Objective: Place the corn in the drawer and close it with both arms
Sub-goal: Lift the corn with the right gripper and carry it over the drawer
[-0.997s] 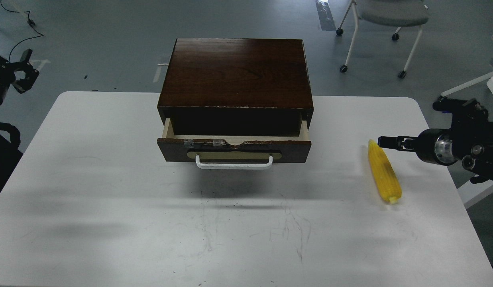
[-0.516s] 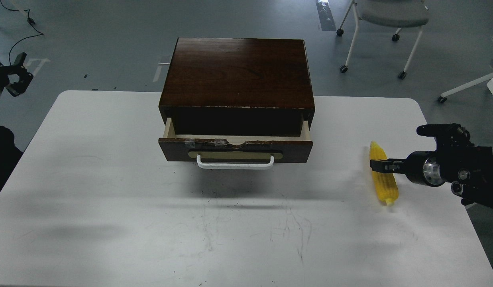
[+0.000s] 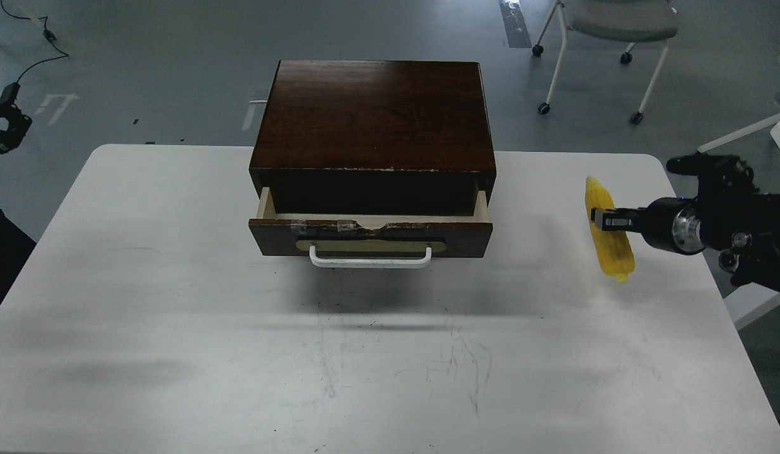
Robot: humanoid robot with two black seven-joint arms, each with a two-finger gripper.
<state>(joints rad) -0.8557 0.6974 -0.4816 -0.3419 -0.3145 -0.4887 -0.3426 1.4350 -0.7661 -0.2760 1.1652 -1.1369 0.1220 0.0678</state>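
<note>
Gripping corn (image 3: pixel 609 233), jaws partly hidden

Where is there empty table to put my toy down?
The white table is bare all across the near side, in front of the drawer, and on the whole left, between the cabinet and the table's left edge. The right side is busier: the right hand holds the corn there.

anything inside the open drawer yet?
Nothing visible in the drawer: only pale side walls show, and its interior is dark and largely shadowed under the cabinet top. The corn is outside, in the right gripper.
</note>
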